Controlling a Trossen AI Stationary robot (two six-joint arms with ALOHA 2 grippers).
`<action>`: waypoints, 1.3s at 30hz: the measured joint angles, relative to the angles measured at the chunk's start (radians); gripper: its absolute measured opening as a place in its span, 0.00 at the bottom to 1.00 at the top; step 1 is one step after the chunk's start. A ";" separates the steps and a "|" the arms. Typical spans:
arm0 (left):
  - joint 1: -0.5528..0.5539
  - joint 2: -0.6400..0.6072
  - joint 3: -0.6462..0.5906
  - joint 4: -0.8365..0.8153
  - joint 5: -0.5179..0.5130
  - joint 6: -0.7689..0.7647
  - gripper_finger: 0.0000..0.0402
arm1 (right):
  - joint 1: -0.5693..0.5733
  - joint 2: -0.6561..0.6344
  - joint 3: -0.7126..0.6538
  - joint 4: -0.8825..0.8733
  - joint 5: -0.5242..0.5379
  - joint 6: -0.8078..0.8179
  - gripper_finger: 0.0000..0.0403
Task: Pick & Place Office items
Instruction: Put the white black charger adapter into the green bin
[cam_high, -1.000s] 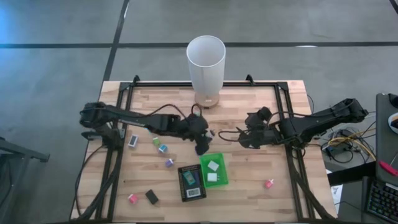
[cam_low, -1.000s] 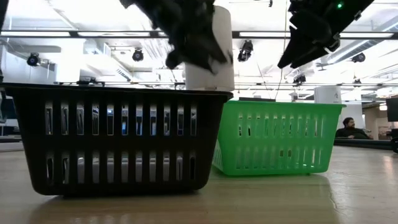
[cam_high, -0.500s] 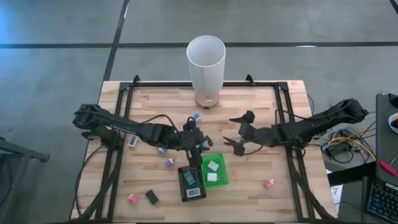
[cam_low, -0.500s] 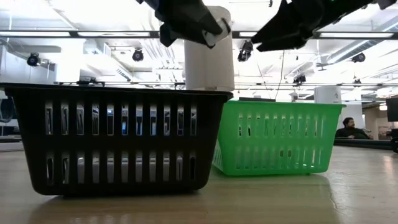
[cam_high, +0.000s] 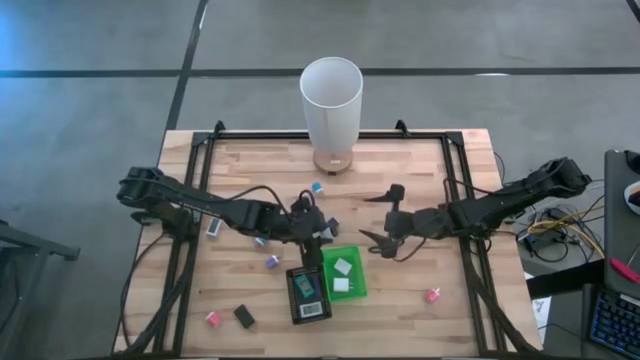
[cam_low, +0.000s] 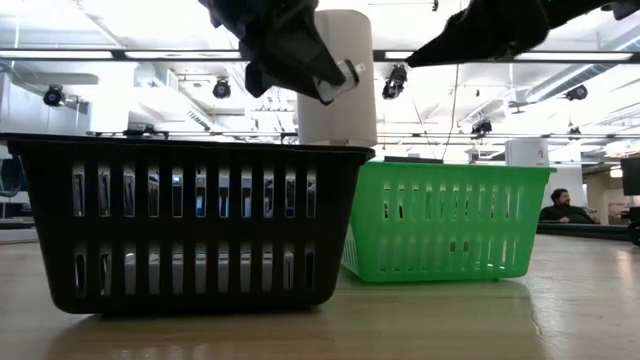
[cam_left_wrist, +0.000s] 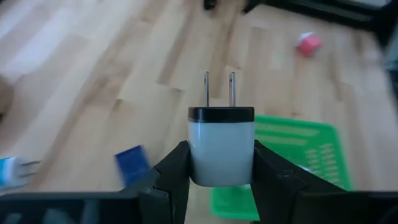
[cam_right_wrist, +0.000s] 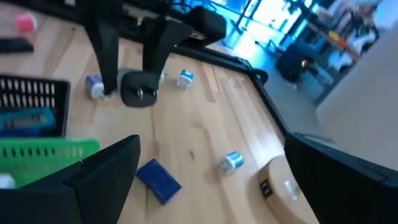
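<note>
**Plug going to the baskets**

The wooden worktop (cam_high: 400, 280) is holding a tall white tube (cam_high: 331, 100) at the back and two baskets near the front. The black basket (cam_high: 307, 293) is sitting right beside the green basket (cam_high: 344, 273).

The left end effector (cam_left_wrist: 221, 165) is hanging over the spot where the two baskets meet. It is squeezing a white plug (cam_left_wrist: 221, 146), with the two metal pins pointing away from the arm. The right end effector (cam_high: 385, 240) is waiting just beside the green basket with its fingers wide and nothing in them.

Some things are already put away: two white blocks in the green basket and a blue-green thing in the black one. Many small things are lying loose on the worktop, like a pink block (cam_high: 432, 295), a black block (cam_high: 244, 316) and a purple one (cam_high: 272, 262). So I think the job is only partly done.
</note>
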 joint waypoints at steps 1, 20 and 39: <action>0.003 0.000 0.003 0.003 0.027 -0.001 0.34 | 0.005 0.000 0.000 0.000 0.000 -0.040 0.97; 0.096 -0.001 0.073 0.040 0.357 -0.110 0.34 | 0.077 0.000 0.041 0.022 -0.300 -0.316 0.97; 0.100 0.000 0.075 0.148 0.496 -0.172 0.34 | 0.076 0.000 0.055 0.039 -0.327 -0.277 0.97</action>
